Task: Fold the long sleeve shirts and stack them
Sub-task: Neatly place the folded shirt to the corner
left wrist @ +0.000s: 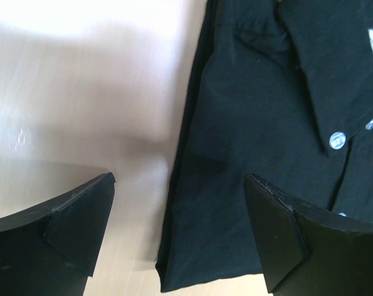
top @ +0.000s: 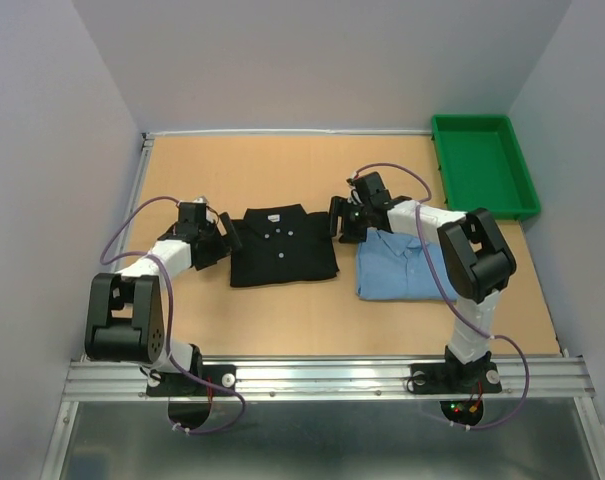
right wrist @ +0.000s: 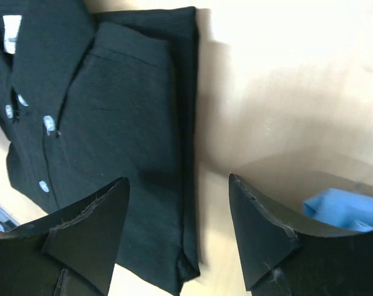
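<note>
Two folded shirts lie apart on the bench, both arms flanking the black one.

The black shirt (top: pixel 282 245) lies mid-bench (top: pixel 282 325), collar toward the far side and buttons up. The light blue shirt (top: pixel 402 268) is just to its right with a strip of bare wood between them, so the stacking is not yet done. The left jaws stand wide and empty, low over the black shirt's left edge, with one finger (left wrist: pixel 69 228) over wood and the other over cloth. The right jaws are also parted and hold nothing. They straddle the shirt's right edge, with a corner of blue showing behind one finger (right wrist: pixel 266 234). Being set at opposite edges suggests a two-sided pinch, so the folded shirt could be lifted flat and carried onto the blue one without coming undone. The green tray (top: pixel 482 165) sits well apart at the far right corner.
</note>
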Robot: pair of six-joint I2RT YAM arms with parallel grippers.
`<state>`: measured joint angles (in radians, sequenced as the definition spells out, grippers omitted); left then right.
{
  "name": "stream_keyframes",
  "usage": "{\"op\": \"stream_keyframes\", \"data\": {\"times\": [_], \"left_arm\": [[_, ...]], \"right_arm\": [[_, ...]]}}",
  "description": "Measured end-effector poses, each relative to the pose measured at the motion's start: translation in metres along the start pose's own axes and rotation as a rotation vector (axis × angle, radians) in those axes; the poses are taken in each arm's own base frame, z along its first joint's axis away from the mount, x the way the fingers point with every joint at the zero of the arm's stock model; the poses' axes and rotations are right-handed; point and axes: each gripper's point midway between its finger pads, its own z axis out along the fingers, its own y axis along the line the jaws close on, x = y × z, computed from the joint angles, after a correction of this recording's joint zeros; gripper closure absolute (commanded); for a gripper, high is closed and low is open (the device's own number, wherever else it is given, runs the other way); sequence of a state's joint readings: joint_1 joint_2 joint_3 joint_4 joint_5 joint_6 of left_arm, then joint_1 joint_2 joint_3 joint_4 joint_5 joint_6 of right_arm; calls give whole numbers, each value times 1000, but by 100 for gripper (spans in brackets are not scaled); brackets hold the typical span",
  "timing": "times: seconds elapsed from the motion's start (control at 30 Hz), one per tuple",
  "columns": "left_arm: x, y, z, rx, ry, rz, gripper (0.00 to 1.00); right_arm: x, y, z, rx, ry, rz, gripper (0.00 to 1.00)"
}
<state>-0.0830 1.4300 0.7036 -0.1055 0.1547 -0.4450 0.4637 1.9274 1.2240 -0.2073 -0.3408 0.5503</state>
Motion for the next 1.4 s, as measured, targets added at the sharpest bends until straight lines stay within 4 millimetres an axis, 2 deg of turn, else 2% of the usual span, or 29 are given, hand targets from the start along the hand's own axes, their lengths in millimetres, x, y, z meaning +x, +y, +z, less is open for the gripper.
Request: {"op": "stream_keyframes", "data": {"times": [0.3, 0.37, 0.4, 0.63, 0.7, 0.77, 0.8, 0.87, 1.03, 1.07, 1.1, 1.27, 1.4], "left_arm": [[-9, -13, 10, 61, 8, 23, 9], [-10, -17, 12, 82, 9, 24, 11], [-10, -19, 12, 94, 12, 23, 12], [-4, -26, 16, 144, 37, 10, 32], [-4, -29, 18, 159, 42, 2, 35], [-3, -31, 20, 170, 50, -8, 43], [-3, -30, 21, 171, 51, -11, 47], [-2, -31, 23, 175, 55, -21, 59], [3, -27, 27, 162, 77, -36, 85], [4, -27, 27, 163, 81, -38, 97], [4, -27, 27, 162, 83, -41, 100], [5, -29, 26, 162, 84, -41, 100], [14, -34, 19, 150, 106, -35, 100]], "right_arm": [[1, 13, 13, -54, 5, -11, 41], [3, 14, 16, -58, 8, -7, 45], [3, 14, 17, -59, 10, -5, 51], [6, 11, 22, -60, 21, 4, 66], [7, 11, 23, -58, 23, 5, 72], [7, 11, 23, -58, 24, 2, 73], [8, 11, 23, -57, 26, 4, 77], [8, 11, 23, -57, 26, 1, 80], [9, 10, 24, -56, 30, -4, 99], [9, 10, 24, -55, 30, -4, 99], [10, 10, 24, -56, 30, -5, 99], [10, 12, 24, -57, 31, -13, 99], [12, 16, 20, -39, 23, -31, 100]]}}
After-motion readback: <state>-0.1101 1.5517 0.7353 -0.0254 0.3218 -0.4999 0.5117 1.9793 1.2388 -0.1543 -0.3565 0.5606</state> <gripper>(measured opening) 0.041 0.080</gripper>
